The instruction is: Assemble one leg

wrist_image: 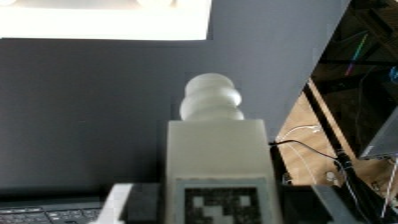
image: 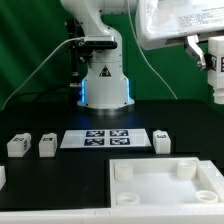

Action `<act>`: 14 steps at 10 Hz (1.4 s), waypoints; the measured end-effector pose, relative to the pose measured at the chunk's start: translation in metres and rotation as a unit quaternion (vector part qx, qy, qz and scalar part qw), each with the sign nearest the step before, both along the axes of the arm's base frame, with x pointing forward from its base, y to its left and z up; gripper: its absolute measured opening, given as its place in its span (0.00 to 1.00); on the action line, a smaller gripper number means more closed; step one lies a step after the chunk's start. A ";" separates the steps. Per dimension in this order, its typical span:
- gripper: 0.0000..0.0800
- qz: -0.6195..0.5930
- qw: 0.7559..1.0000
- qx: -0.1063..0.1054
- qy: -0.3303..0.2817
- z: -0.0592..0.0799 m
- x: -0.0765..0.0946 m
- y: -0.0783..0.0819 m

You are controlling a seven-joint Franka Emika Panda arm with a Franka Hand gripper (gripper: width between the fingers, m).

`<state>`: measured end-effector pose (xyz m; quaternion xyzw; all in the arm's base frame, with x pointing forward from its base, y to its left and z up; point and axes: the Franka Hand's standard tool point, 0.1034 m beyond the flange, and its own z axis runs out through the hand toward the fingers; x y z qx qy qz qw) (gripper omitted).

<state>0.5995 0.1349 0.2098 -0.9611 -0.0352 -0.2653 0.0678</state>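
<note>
Wrist view: the leg sits clamped in the pincer (tag facing camera).

From where I stand, a matte black table runs back to a bright white panel, evenly and brightly lit, and past one side edge a pale wooden frame carries loose dark cables.

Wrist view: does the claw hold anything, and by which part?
The leg, apparently by its square tagged end; its rounded tip sticks out free.
</note>
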 end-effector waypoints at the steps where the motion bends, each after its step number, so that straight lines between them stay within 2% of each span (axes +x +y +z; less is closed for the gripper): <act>1: 0.36 0.002 1.000 -0.001 0.001 -0.002 -0.001 -0.001; 3: 0.36 0.020 1.000 -0.015 0.006 -0.029 0.002 -0.006; 4: 0.36 0.027 0.999 -0.020 0.004 -0.035 0.013 -0.006; 6: 0.36 0.028 0.999 -0.016 0.002 -0.055 0.024 -0.006; 11: 0.36 0.032 0.999 -0.019 0.003 -0.055 0.024 -0.006; 12: 0.36 0.041 0.999 -0.026 0.003 -0.064 0.023 -0.009; 13: 0.36 0.046 0.998 -0.032 0.011 -0.079 0.025 -0.015; 14: 0.36 0.043 0.998 -0.031 0.016 -0.090 0.028 -0.018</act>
